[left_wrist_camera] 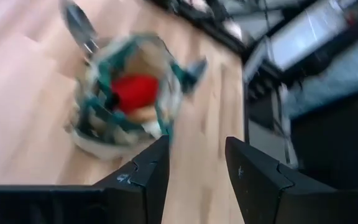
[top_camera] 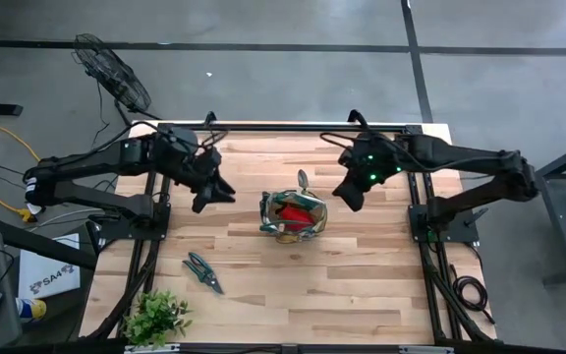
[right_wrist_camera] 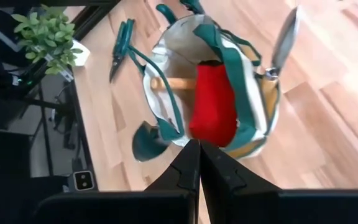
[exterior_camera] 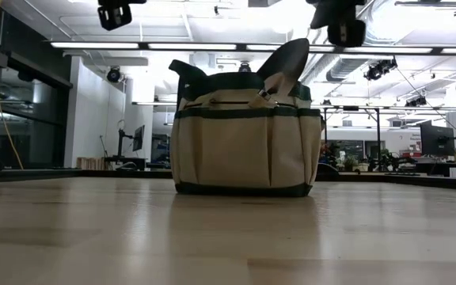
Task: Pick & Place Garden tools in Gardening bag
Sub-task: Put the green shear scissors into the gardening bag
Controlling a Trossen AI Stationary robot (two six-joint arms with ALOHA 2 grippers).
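**benchwatcher:** Two arms up over the table, neither carrying anything. The gardening bag (top_camera: 292,216) sits about dead centre of the overhead frame, upright on the wooden table (top_camera: 362,285). The left gripper (top_camera: 214,191) hangs just left of the bag, fingers (left_wrist_camera: 146,180) parted with only bare gap between them. The right gripper (top_camera: 350,193) hangs just right of the bag, pinched fully together on nothing.

**soilnerd42:** Anyone make out what's in the bag?

**benchwatcher:** Yeah, the right wrist camera looks straight into it. The red cloth bundle (right_wrist_camera: 213,102) fills the middle, and a wooden handle (right_wrist_camera: 173,83) lies across the inside beside it. The trowel (right_wrist_camera: 286,38) stands in a side pocket with its metal blade poking above the rim; in the low view that blade sits at the bag's upper right. One pair of green-handled pruning shears (top_camera: 203,271) lies flat on the table, lower left of the bag in the overhead, well apart from it. The leafy plant (top_camera: 155,317) sits in the bottom-left corner of that frame.
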